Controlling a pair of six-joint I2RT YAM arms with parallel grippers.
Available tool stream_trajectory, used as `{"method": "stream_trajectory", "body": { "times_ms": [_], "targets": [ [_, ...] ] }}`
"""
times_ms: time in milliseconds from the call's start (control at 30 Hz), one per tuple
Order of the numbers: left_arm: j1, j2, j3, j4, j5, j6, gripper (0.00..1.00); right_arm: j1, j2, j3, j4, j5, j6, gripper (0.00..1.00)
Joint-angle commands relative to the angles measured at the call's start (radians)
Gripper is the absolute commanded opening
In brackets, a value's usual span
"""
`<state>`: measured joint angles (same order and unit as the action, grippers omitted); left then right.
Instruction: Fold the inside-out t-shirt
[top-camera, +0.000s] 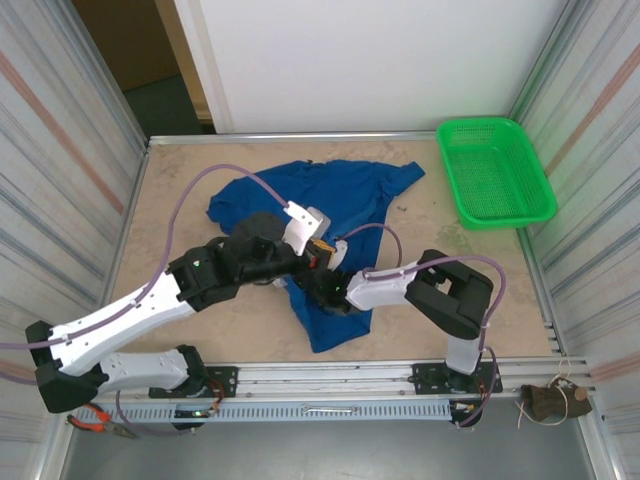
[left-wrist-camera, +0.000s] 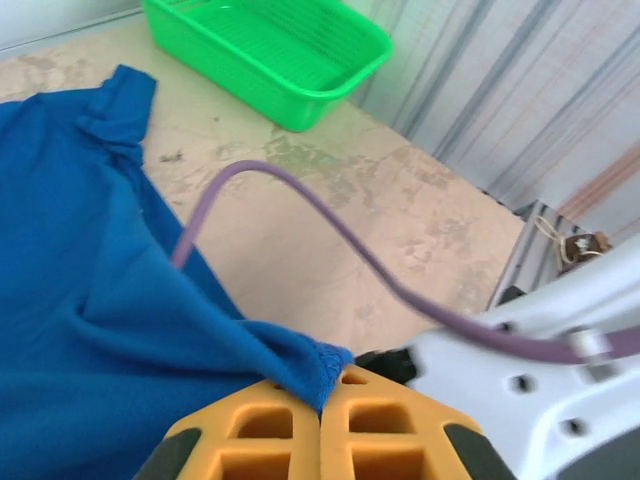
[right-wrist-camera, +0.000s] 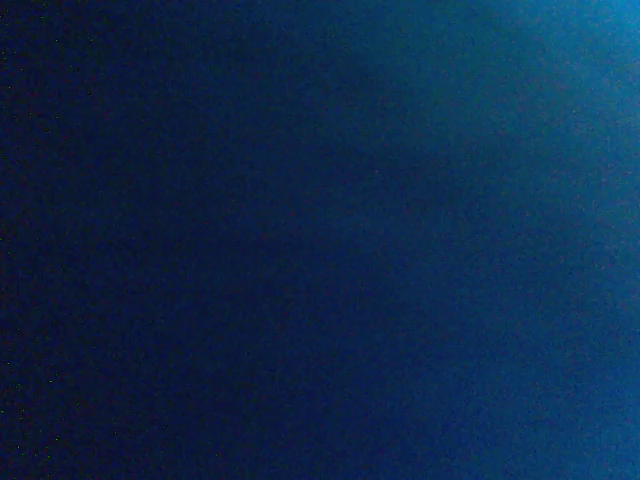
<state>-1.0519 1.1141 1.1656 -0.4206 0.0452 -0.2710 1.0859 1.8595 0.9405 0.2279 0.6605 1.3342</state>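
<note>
Blue t-shirt (top-camera: 345, 200) is lying crumpled on the surface (top-camera: 430, 215), about mid-field, with 1 sleeve reaching toward the green basket (top-camera: 495, 170) in the far right corner. The left fingers (left-wrist-camera: 270, 435) are pressing shut, pinching an edge of the shirt between them. The right fingers (top-camera: 327, 288) are closed and moving well below them, down in the cloth. Blue fabric is covering the right wrist camera, so I cannot tell whether they are gripping cloth.
</note>
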Motion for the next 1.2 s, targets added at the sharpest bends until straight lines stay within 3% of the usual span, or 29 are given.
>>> {"method": "stream_trajectory", "body": {
  "times_ms": [0, 267, 500, 667, 733, 900, 1067, 1167],
  "targets": [
    [-0.066, 0.003, 0.067, 0.044, 0.033, -0.018, 0.0, -0.055, 0.051, 0.004, -0.181, 0.05, 0.158, 0.0],
    [-0.176, -0.013, 0.068, 0.098, 0.028, -0.053, 0.0, -0.131, -0.005, -0.052, -0.028, -0.043, 0.08, 0.0],
    [-0.178, 0.018, 0.074, 0.134, 0.047, -0.07, 0.0, -0.144, -0.026, -0.001, 0.002, -0.066, 0.006, 0.0],
    [-0.186, 0.032, 0.082, 0.194, 0.097, -0.099, 0.0, -0.222, 0.061, 0.062, 0.017, -0.179, 0.002, 0.01],
    [-0.194, 0.033, 0.09, 0.196, 0.095, -0.09, 0.0, -0.237, 0.071, 0.06, 0.054, -0.213, 0.0, 0.09],
    [-0.194, 0.029, 0.077, 0.209, 0.096, -0.084, 0.0, -0.231, 0.047, 0.087, 0.051, -0.205, -0.071, 0.48],
    [-0.194, 0.051, 0.085, 0.203, 0.099, -0.079, 0.0, -0.21, 0.026, 0.108, 0.039, -0.166, -0.095, 0.57],
    [-0.193, 0.061, 0.085, 0.239, 0.139, -0.102, 0.0, -0.224, 0.072, 0.164, 0.019, -0.204, -0.098, 0.61]
  ]
}}
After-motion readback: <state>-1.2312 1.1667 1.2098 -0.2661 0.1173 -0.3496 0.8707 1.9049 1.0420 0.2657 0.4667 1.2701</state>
